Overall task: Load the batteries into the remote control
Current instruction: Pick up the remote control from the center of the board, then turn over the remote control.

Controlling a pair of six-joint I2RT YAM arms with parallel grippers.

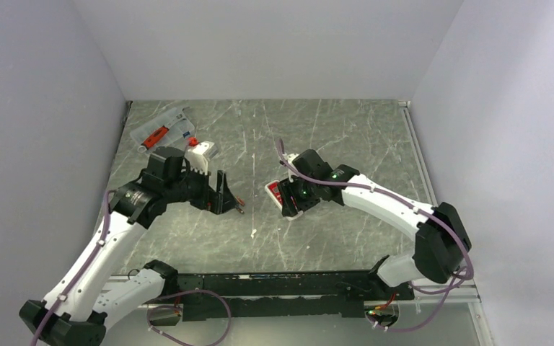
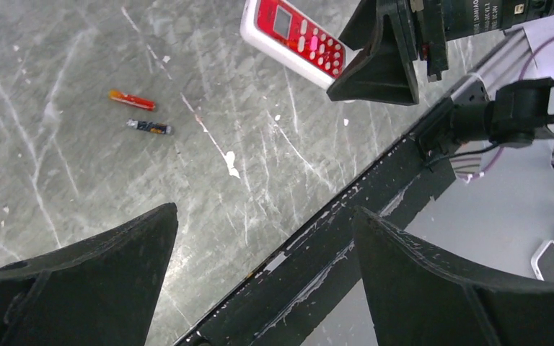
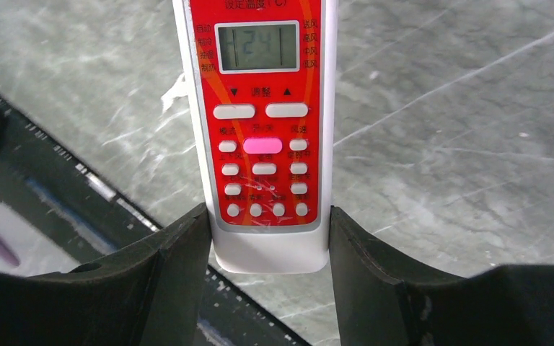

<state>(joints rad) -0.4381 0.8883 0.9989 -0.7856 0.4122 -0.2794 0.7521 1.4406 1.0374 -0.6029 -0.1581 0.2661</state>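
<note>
Clamped on the white bottom end of the small slim white plastic remote control (image 3: 263, 130): the black right gripper (image 3: 267, 220), with one finger pressed on each long side. Remote control face up. Bright red front with a thin white edge all round. Near the top, a small grey screen with dark numbers on it. Under the screen, two long white buttons, then rows of little white buttons, and one bright pink button in the middle. From above, near the middle of the grey marble table (image 1: 346, 137) and a bit tilted. Hard to tell whether touching the table or just over it.

Wide apart and holding nothing: the black left gripper (image 2: 263, 216), over the table and well apart from the remote control.

On the table, out in front of the left gripper: two tiny thin round batteries (image 2: 131, 100), lying flat, near each other but not touching. One mostly orange-red, the other dark with an orange end. Both much shorter than the remote control.

Far back on the left: a clear plastic case (image 1: 160, 130) with a long red tool (image 1: 155, 136) inside.
</note>
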